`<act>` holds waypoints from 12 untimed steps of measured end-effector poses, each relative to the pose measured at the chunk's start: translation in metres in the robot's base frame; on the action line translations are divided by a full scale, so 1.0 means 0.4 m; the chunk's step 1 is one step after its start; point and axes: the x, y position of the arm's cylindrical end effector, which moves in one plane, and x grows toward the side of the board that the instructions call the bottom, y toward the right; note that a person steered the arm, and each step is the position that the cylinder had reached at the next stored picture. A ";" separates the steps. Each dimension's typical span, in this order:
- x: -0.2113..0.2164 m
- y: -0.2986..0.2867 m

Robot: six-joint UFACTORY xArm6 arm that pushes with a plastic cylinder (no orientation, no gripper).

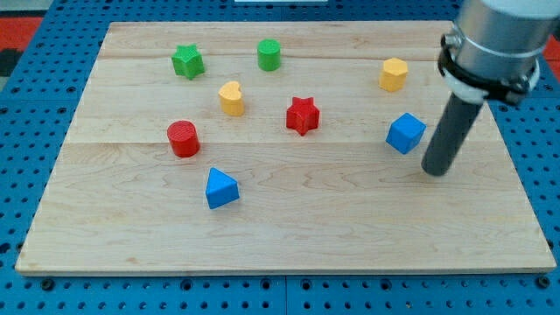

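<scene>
My tip rests on the wooden board at the view's right, just right of and slightly below the blue cube, with a small gap between them. A yellow hexagonal block lies above the cube. Near the middle sits a red star, and a yellow heart-shaped block lies to its left. Farther left are a red cylinder and a blue triangular block. Near the view's top stand a green star and a green cylinder.
The wooden board lies on a blue perforated base. The arm's grey body fills the view's top right corner above the rod.
</scene>
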 end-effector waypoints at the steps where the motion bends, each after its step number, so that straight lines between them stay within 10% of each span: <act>1: 0.076 -0.088; 4: -0.132 -0.472; 6: -0.344 -0.438; 9: -0.219 -0.372; 12: -0.450 -0.361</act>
